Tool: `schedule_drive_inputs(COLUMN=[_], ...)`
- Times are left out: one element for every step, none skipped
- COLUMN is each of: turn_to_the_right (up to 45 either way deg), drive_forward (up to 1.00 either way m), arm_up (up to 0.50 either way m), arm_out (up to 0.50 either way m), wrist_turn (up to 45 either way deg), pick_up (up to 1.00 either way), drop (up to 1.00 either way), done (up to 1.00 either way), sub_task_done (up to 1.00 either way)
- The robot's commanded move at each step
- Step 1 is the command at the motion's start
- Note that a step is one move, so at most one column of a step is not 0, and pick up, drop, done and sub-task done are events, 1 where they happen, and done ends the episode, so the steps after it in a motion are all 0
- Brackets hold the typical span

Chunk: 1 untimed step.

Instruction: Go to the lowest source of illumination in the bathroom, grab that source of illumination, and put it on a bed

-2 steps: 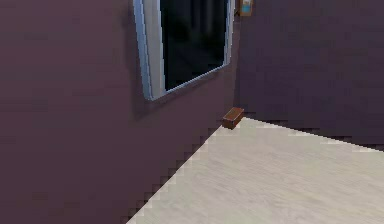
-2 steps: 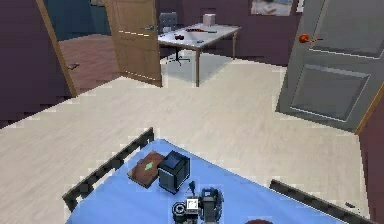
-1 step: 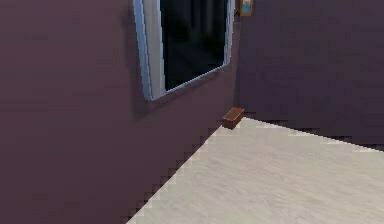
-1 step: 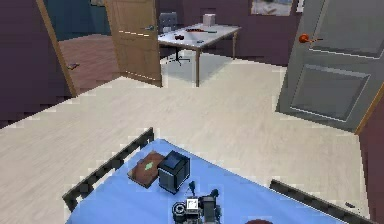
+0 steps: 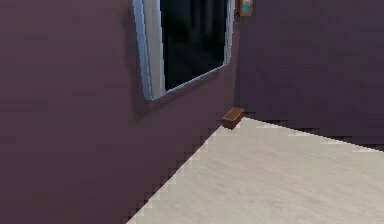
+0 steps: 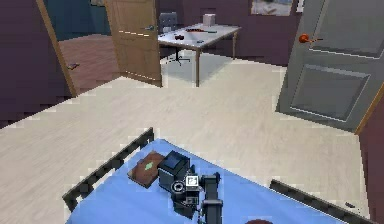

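Looking for the light source, you cannot pick it out with certainty. At the far end of the gripper [image 6: 170, 166] there are only dark shapes over the blue bed [image 6: 108, 203]. So you cannot tell whether the gripper holds anything, nor whether its jaws are gripping or released. On the bed, just beside the gripper, lies a flat brown thing [image 6: 150, 171]. Well past the bed, across pale floor, stand a grey door [image 6: 325, 75], a white desk [image 6: 205, 40] with a chair [image 6: 171, 24], and an open wooden door [image 6: 135, 40]. Ahead you see a window [image 5: 185, 40] and a small brown block [image 5: 235, 117]; their place from the bed cannot be told.
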Motion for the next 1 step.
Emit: schedule_drive_inputs(turn_to_the_right=[0.0], drive_forward=[0.0], arm_up=[0.0], arm_out=[-0.08], wrist_turn=[0.0], pick_up=[0.0], drop=[0.0], done=[0.0], sub_task_done=[0.0])
